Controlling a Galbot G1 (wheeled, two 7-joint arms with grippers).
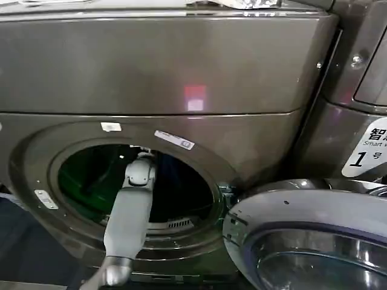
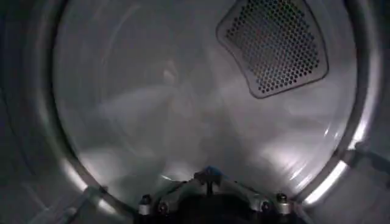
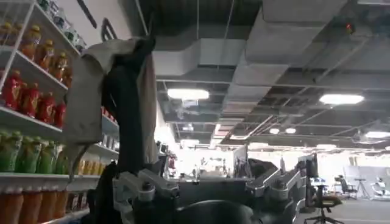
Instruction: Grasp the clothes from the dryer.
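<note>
Dryer (image 1: pixel 181 66): bronze-grey, round mouth, smooth steel drum (perforated vent). Left gripper (image 2: pixel 209 182) inside; finger state unclear.

L arm (image 1: pixel 128 219) stretched forward – wrist up.

One dryer (image 1: pixel 163 72), one open glass door (image 1: pixel 308 241), one arm (image 1: pixel 130 217) reaching into drum, three stickers around drum mouth.

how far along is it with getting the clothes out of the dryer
Done: the dryer door stands open and the left arm reaches into the drum mouth. In hand: the left wrist view faces the steel drum's back wall, no clothes visible there. Left: finding, grasping and pulling them out.
</note>
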